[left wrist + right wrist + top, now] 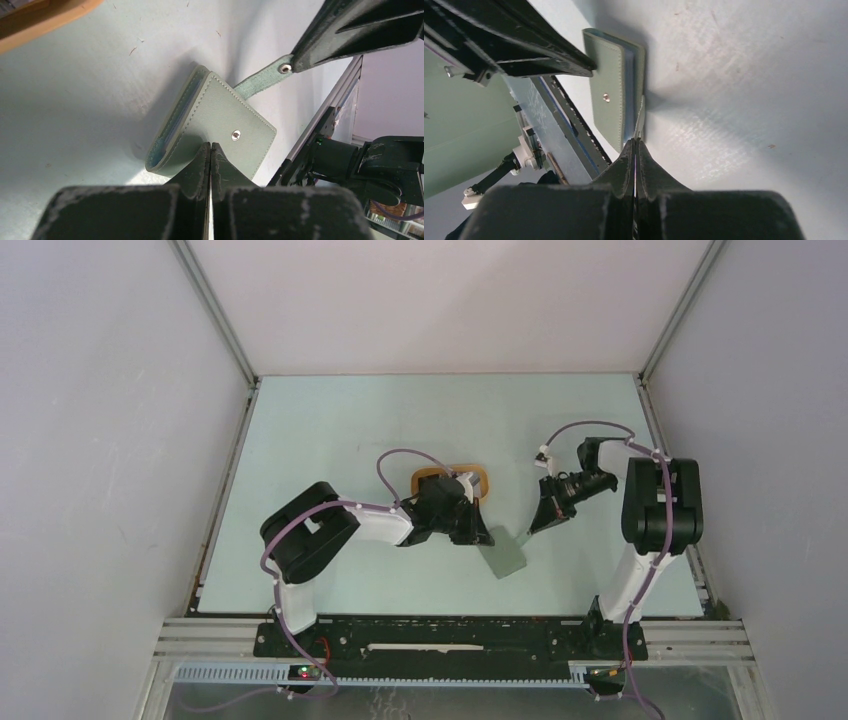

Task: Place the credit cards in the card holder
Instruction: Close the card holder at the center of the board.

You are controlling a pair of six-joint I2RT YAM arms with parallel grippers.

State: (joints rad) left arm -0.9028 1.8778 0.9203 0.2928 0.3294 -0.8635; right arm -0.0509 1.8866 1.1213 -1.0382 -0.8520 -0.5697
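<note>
From above, the small flat grey-green fold-over card holder (505,560) lies on the pale green desk (330,440) between the two arms, just beyond the tip of the left gripper (478,535) and just beside the right gripper (538,525). An orange oval tray (482,478) sits behind the left wrist. In the left wrist view, the left gripper (210,150) has its fingers pressed together, tips against the near edge of the card holder's (220,112) stitched cover, just below its silver button (236,134). Beyond it the snap tab (260,80) stretches up and away into the right gripper (295,62), which pinches it at the stud. In the right wrist view, the right gripper (635,147) is clamped on that tab (640,117), seen edge-on. The card holder (611,85) stands just ahead and left of it, and the left gripper (591,64) meets its far edge.
</note>
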